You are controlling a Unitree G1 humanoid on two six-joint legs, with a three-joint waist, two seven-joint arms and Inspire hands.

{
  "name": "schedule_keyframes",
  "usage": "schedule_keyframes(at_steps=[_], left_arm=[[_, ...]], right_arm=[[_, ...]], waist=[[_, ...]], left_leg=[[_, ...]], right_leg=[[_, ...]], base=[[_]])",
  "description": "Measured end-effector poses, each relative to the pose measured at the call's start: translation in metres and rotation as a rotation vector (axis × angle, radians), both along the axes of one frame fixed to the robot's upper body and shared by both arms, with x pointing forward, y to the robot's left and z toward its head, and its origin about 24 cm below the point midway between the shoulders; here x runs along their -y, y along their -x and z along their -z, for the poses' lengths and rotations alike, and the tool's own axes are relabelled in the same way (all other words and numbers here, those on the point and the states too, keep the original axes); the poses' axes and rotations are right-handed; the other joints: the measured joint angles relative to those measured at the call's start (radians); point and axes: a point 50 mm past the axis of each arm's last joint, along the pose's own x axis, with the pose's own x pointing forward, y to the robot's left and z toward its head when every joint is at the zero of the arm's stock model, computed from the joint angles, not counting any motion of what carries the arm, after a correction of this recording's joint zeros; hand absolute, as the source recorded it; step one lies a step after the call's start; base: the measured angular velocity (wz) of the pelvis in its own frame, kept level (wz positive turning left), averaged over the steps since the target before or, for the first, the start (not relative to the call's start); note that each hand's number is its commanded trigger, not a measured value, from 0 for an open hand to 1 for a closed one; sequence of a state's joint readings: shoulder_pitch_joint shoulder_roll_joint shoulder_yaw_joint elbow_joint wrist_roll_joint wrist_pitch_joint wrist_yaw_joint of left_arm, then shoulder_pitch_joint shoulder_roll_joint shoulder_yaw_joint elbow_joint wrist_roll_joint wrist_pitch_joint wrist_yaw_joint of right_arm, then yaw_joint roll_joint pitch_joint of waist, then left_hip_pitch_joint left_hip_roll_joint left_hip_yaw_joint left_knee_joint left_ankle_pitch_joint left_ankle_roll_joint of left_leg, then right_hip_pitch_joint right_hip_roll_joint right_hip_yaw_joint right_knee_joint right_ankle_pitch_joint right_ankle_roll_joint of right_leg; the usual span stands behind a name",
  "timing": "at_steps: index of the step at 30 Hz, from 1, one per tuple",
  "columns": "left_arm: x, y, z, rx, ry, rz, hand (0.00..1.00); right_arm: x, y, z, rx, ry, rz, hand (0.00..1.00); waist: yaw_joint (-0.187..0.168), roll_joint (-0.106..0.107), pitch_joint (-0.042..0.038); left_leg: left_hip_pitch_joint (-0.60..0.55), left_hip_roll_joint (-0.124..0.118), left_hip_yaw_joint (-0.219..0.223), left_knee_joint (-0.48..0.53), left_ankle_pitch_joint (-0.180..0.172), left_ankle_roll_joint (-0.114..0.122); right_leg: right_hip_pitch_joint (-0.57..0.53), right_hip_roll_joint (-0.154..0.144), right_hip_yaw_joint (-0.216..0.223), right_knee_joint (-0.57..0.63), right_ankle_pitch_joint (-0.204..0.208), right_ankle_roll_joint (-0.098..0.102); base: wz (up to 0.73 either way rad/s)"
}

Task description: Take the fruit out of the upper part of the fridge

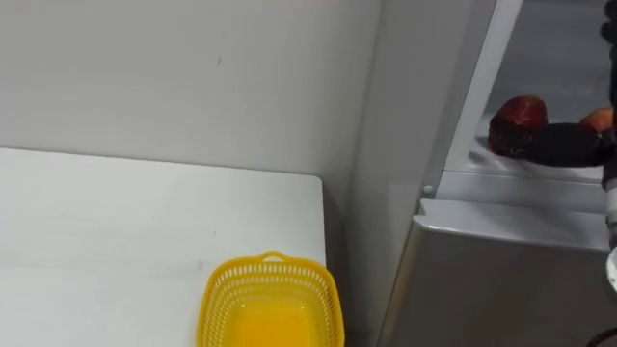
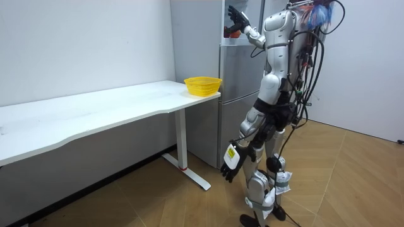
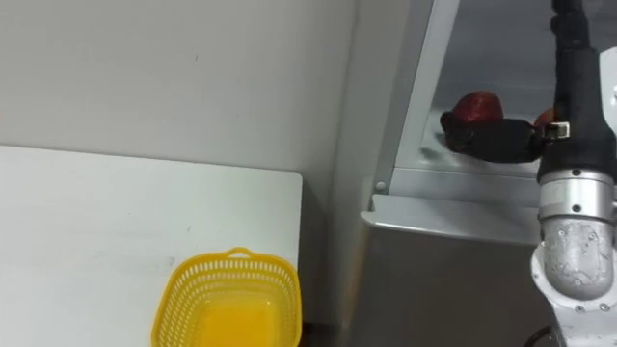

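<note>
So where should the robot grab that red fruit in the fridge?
Around its round middle, coming straight in from the fridge's open front. The red fruit sits on the shelf with an orange fruit close on its right and the back wall behind, so the front is probably easiest. The right hand is at it.

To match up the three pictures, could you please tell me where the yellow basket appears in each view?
Left eye view: basket at bottom centre.
Right eye view: basket at bottom, left of centre.
Room view: basket above centre, on the table's end.
Shared landmark: the fridge beside it.
</note>
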State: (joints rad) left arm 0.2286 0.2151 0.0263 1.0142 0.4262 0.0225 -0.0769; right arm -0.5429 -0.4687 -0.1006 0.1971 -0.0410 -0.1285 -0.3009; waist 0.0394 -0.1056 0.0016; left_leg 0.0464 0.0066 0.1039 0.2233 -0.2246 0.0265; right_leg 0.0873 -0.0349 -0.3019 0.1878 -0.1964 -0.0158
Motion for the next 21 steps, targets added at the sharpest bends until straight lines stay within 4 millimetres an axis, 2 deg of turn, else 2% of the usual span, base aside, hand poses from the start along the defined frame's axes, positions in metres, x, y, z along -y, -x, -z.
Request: schedule_keyframes(at_steps=[4,8,12,21], left_arm=[[-0.002,0.0,-0.001,0.001,-0.005,0.0,0.0],[-0.003,-0.001,-0.001,0.001,-0.008,0.0,0.0],[-0.003,-0.001,-0.001,0.001,-0.009,0.001,0.0],[-0.004,0.001,-0.001,-0.007,-0.009,0.0,0.0]], right_arm=[[0.004,-0.002,0.005,-0.036,-0.022,-0.018,0.0],[0.006,-0.006,0.011,-0.087,-0.027,-0.03,0.0],[0.005,-0.007,0.015,-0.117,-0.017,-0.05,0.0],[0.009,-0.008,0.015,-0.155,0.005,-0.081,0.0]], waist=[[-0.001,-0.009,0.0031],[0.0,-0.022,0.0097],[-0.002,-0.028,0.0078],[-0.001,-0.023,0.0072]], left_leg=[[0.0,0.0,0.0,0.0,0.0,0.0],[-0.004,0.001,0.0,-0.001,0.0,0.0],[-0.005,0.001,-0.001,-0.001,0.0,0.0],[-0.008,0.001,-0.002,0.012,0.0,0.0]], right_leg=[[0.001,-0.001,-0.001,0.0,0.0,0.0],[0.001,-0.001,-0.002,0.004,0.001,-0.001],[-0.002,0.0,-0.003,0.007,0.001,-0.001],[0.004,-0.002,-0.004,0.007,0.001,-0.001]], base=[[0.0],[0.0],[0.0],[0.0]])
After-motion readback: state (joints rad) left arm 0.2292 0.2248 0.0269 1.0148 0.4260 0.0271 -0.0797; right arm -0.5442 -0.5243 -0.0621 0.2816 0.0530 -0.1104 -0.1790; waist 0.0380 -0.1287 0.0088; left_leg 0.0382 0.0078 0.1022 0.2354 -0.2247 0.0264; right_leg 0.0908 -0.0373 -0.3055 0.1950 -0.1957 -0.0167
